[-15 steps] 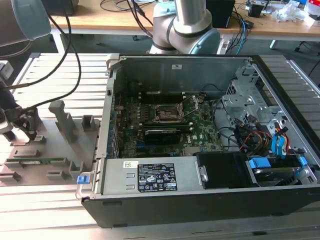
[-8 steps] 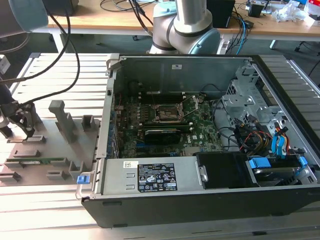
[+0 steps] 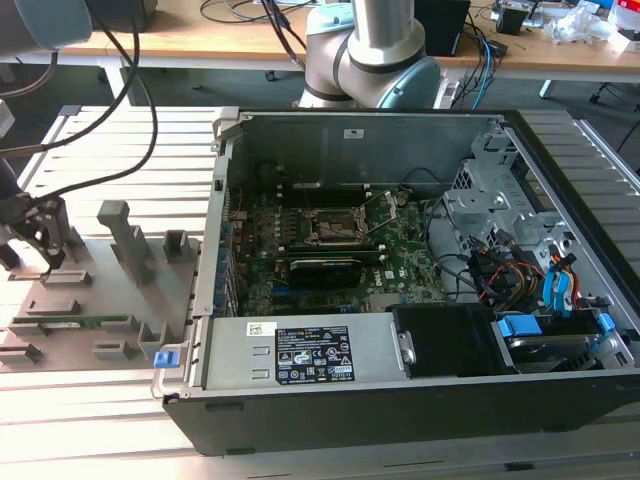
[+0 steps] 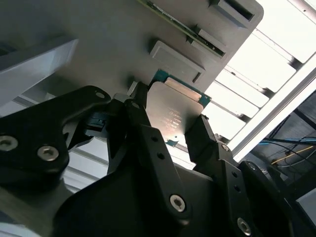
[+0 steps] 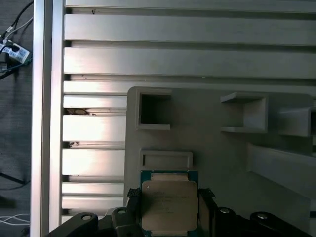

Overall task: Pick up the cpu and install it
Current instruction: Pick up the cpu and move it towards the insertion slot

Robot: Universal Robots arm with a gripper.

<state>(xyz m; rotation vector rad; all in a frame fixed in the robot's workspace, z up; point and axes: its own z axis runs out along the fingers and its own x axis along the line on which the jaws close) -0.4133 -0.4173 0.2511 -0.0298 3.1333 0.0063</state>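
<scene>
The cpu (image 5: 169, 203), a silvery square with a thin green rim, is held flat just above the grey holder plate (image 5: 207, 143) on the slatted table. It also appears in the second wrist view (image 4: 174, 112). My gripper (image 5: 169, 197) straddles it, one black finger against each side edge, so it is shut on the cpu (image 4: 170, 111). In the exterior view the gripper (image 3: 42, 240) hangs over the plate's far corner at the exterior view's left. The dark metal-framed socket (image 3: 335, 225) sits on the motherboard inside the open computer case (image 3: 300, 352).
Raised grey blocks (image 3: 125, 235) and a long green memory stick (image 3: 75, 322) stand on the holder plate (image 3: 100, 290). The case's metal wall (image 3: 212, 240) rises between plate and motherboard. Cables and drive bays (image 3: 540, 290) crowd the case at the exterior view's right.
</scene>
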